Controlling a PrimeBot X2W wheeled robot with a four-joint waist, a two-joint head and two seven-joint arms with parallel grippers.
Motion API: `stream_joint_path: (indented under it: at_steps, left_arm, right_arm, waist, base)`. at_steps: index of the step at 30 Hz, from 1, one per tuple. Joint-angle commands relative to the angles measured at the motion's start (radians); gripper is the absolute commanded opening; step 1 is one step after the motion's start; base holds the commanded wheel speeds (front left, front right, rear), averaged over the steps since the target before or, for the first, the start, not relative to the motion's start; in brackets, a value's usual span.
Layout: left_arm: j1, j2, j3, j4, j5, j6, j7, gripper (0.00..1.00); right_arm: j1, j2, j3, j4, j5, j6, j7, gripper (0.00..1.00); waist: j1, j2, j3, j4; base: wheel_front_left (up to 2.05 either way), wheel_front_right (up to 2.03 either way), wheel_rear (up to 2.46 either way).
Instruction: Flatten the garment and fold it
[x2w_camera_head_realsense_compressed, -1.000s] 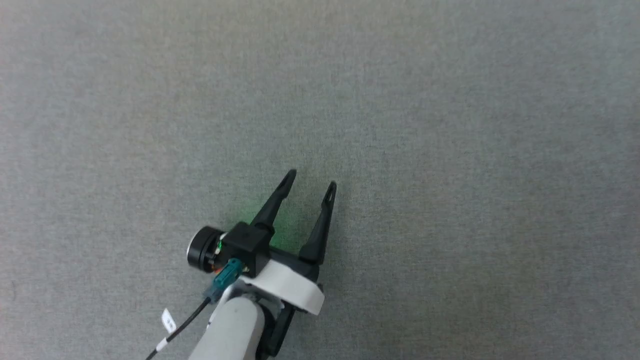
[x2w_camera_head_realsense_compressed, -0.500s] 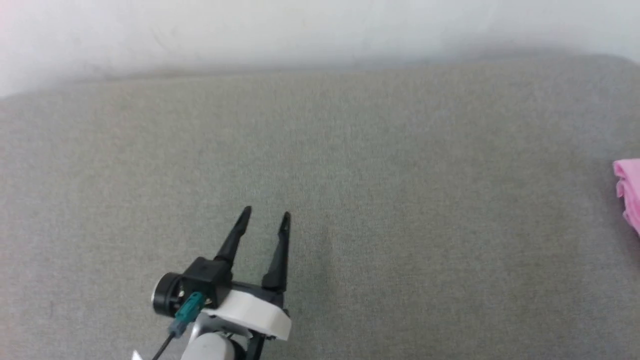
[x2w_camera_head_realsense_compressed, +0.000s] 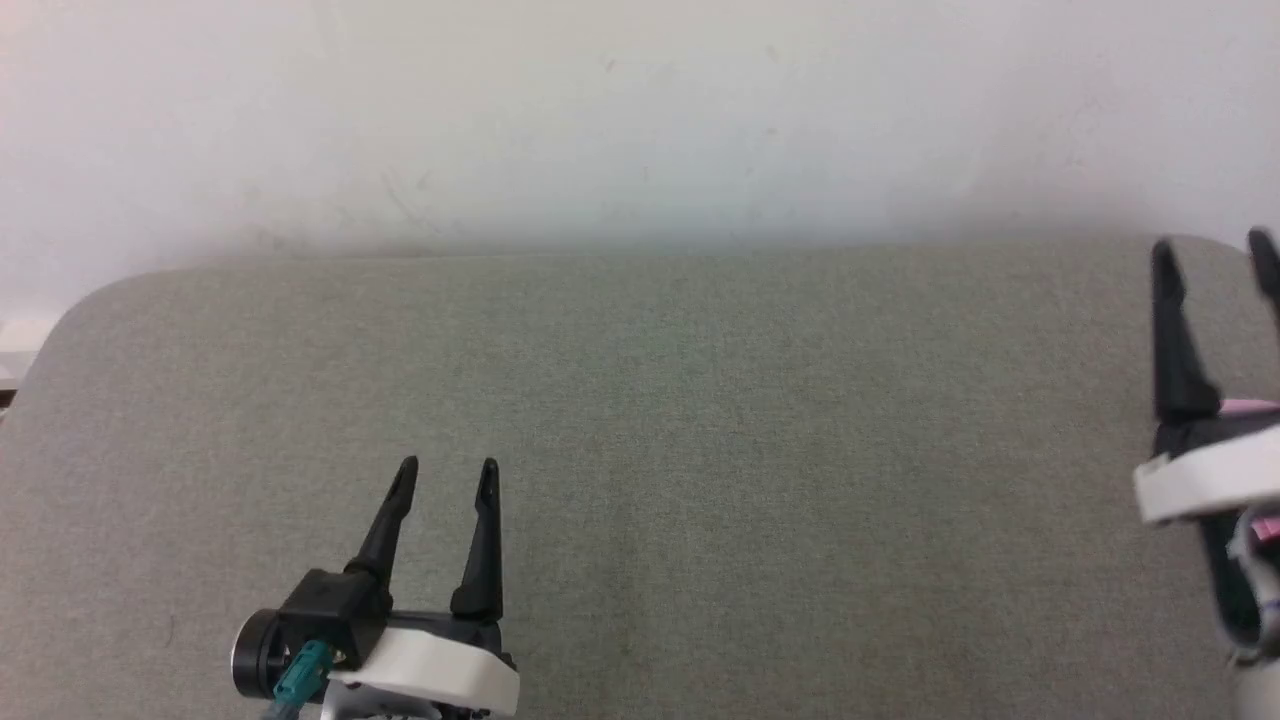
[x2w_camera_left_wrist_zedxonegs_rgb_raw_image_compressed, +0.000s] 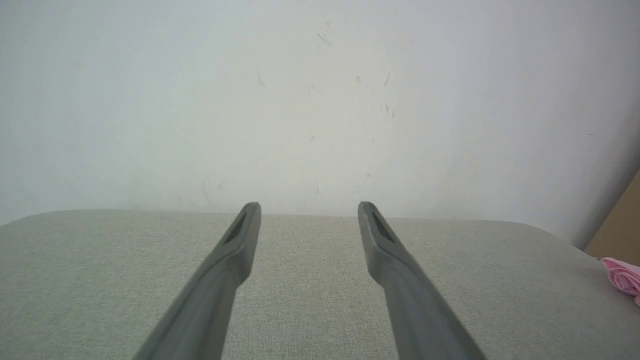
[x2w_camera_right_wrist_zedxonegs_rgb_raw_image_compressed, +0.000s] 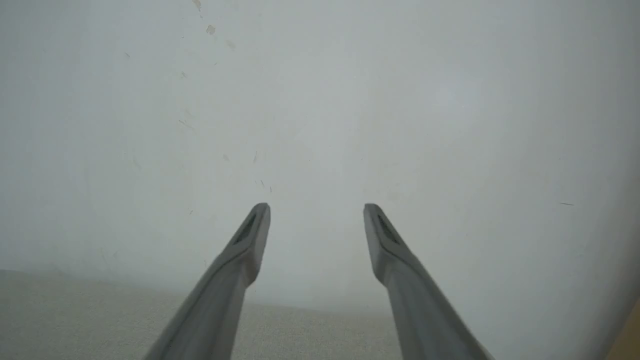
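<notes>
Grey fabric-covered padded surface, rounded at its far corners, its far edge against a scuffed white wall. A bunched pink garment lies directly on it near the far right corner, at the left wrist view's right edge.

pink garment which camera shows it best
Left wrist view: the garment, a crumpled pink edge, lies on the grey surface at the right border. The head view catches pink slivers behind the right gripper.

Grey-green fabric surface with rounded corners against a scuffed white wall under soft even light
</notes>
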Motion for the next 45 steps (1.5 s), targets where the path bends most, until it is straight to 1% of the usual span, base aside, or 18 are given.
stream_joint_path:
  at_steps: [1,3,6,8,11,15,21,43,44,45]
  left_arm:
    - [0.015,0.006,0.009,-0.007,0.005,0.006,-0.002,1.00]
    - [0.027,0.006,0.013,-0.012,0.006,0.007,-0.002,1.00]
    - [0.041,0.006,0.016,-0.015,0.007,0.015,-0.002,1.00]
    - [0.050,0.006,0.019,-0.016,0.016,0.021,-0.002,1.00]
    - [0.065,0.006,0.022,-0.013,0.019,0.028,-0.002,1.00]
    - [0.081,0.006,0.024,0.000,0.034,0.029,-0.002,1.00]
    - [0.084,0.006,0.022,0.013,0.057,0.032,-0.002,1.00]
    - [0.078,0.006,0.010,0.020,0.026,0.034,-0.002,1.00]
    - [0.077,0.001,0.012,0.022,0.033,0.033,0.000,0.00]
    - [0.077,0.001,0.012,0.023,0.034,0.033,0.001,0.00]
  right_arm:
    - [0.048,0.042,-0.006,-0.023,-0.010,-0.002,-0.019,1.00]
    - [0.108,0.105,-0.013,-0.047,-0.014,-0.002,-0.047,1.00]
    - [0.186,0.158,-0.020,-0.048,-0.029,-0.002,-0.087,1.00]
    - [0.229,0.182,-0.025,-0.038,-0.031,-0.002,-0.106,1.00]
    - [0.274,0.199,-0.014,-0.018,-0.040,-0.002,-0.128,1.00]
    - [0.310,0.204,0.017,0.017,-0.046,-0.002,-0.140,1.00]
    - [0.317,0.205,0.039,0.042,-0.020,-0.002,-0.148,1.00]
    - [0.317,0.205,0.048,0.041,-0.001,-0.002,-0.151,1.00]
    - [0.313,0.202,0.047,0.044,-0.009,-0.001,-0.146,0.00]
    - [0.312,0.202,0.047,0.045,-0.009,-0.001,-0.145,0.00]
  waist:
    - [0.0002,0.0000,-0.018,0.017]
    - [0.0002,0.0000,-0.021,0.019]
    - [0.0002,0.0000,-0.025,0.027]
    - [0.0002,0.0000,-0.028,0.030]
    - [0.0002,0.0000,-0.033,0.032]
    - [0.0002,0.0000,-0.038,0.033]
    - [0.0002,0.0000,-0.039,0.036]
    - [0.0002,0.0000,-0.032,0.047]
    - [0.0002,0.0000,-0.032,0.047]
    - [0.0003,0.0000,-0.032,0.047]
  base:
    - [0.00,0.00,0.00]
    - [0.00,0.00,0.00]
    - [0.00,0.00,0.00]
    - [0.00,0.00,0.00]
    - [0.00,0.00,0.00]
    - [0.00,0.00,0.00]
    - [0.00,0.00,0.00]
    - [0.00,0.00,0.00]
    - [0.00,0.00,0.00]
    - [0.00,0.00,0.00]
